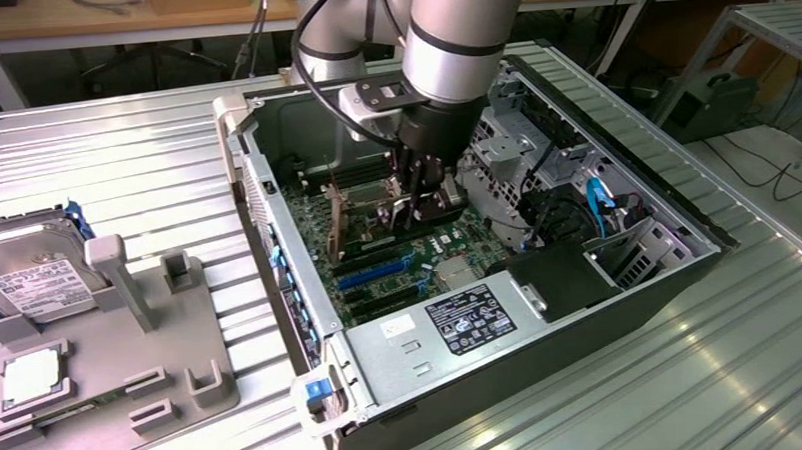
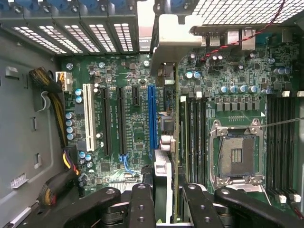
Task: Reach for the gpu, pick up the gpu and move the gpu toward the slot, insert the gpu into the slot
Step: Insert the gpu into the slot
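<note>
Misalignment worries me: my tool point(image 2: 171, 206) pinches the gpu point(image 2: 175, 142) edge-on, held above the motherboard just beside the blue slot point(image 2: 152, 118). Pushing down off-line could jam its edge against the slot's wall.

An open computer case point(image 1: 379, 371) is laid on the ribbed metal table point(image 1: 132, 164), and a grey parts tray point(image 1: 152, 339) is set beside it toward the exterior view's left.
</note>
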You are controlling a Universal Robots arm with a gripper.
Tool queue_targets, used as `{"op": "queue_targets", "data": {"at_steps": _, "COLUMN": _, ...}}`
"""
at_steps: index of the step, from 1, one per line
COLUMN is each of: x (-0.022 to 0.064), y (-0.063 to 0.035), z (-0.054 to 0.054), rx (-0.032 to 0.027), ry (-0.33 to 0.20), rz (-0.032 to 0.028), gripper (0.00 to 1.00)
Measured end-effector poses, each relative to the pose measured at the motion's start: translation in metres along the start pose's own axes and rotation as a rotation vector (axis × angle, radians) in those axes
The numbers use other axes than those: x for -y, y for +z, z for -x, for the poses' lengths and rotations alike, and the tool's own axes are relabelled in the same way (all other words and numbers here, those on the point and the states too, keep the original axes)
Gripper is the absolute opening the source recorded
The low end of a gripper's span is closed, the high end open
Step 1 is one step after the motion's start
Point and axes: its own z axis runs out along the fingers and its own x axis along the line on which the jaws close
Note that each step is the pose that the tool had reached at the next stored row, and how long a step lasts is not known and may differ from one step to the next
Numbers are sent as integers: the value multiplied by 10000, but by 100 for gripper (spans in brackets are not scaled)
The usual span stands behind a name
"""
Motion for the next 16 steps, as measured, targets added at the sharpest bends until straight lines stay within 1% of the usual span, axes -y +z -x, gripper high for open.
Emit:
{"op": "queue_targets", "data": {"at_steps": 3, "x": -1, "y": 7, "z": 0, "rx": -5, "ry": -184, "rz": 10, "gripper": 28}}
{"op": "queue_targets", "data": {"at_steps": 9, "x": -33, "y": 23, "z": -1, "rx": -3, "ry": -188, "rz": 10, "gripper": 28}}
{"op": "queue_targets", "data": {"at_steps": 11, "x": -35, "y": 29, "z": -2, "rx": 9, "ry": -208, "rz": 10, "gripper": 28}}
{"op": "queue_targets", "data": {"at_steps": 16, "x": -48, "y": 56, "z": -2, "rx": 13, "ry": -383, "rz": 16, "gripper": 28}}
